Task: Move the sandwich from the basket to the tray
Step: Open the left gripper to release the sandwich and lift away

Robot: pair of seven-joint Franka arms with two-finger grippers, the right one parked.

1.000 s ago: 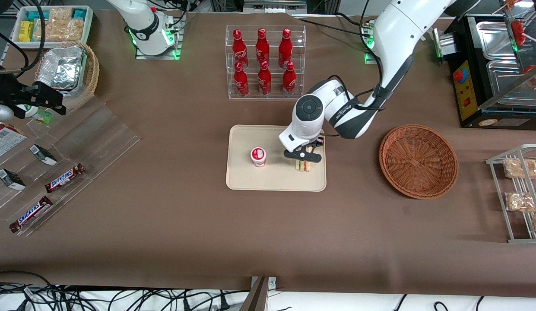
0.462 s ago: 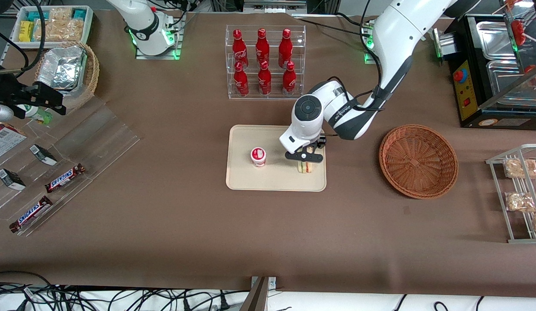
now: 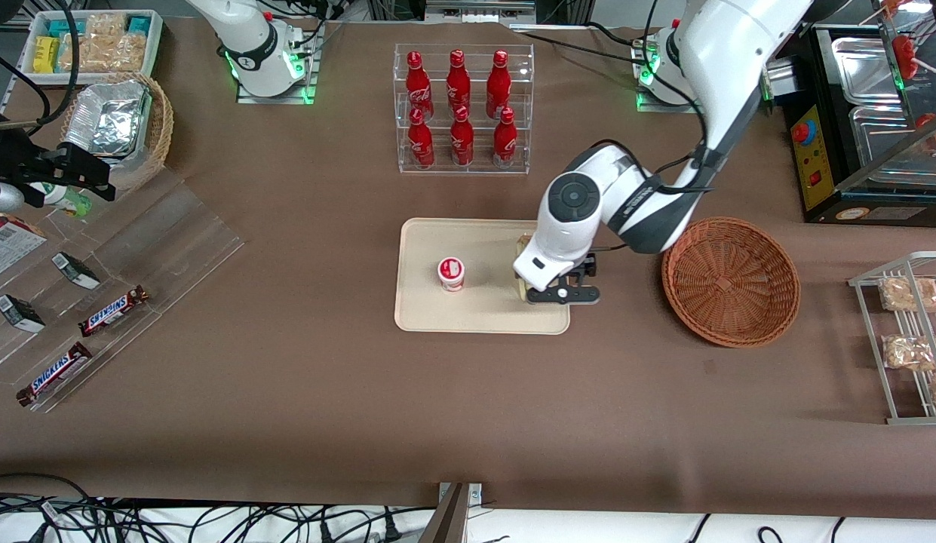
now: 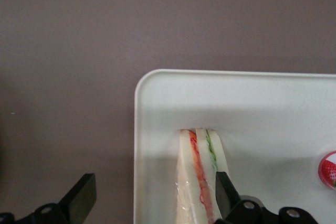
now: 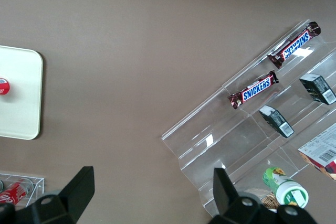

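Sandwich (image 4: 198,174), a white-bread wedge with thin red and green filling lines, lies on the smooth cream tray (image 3: 426,313) near its edge toward the working arm, partly hidden in the front view by the arm's wrist. Gripper (image 3: 563,295) hovers over that tray edge, fingers (image 4: 80,199) spread wide and gripping nothing. Woven reddish-brown basket (image 3: 730,280) sits beside the tray; a red-lidded cup (image 3: 451,273) stands on the tray.

White left arm with dark grey joint bands, black cables, green base lights; its gripper (image 3: 562,295) is black, fingers spread wide.
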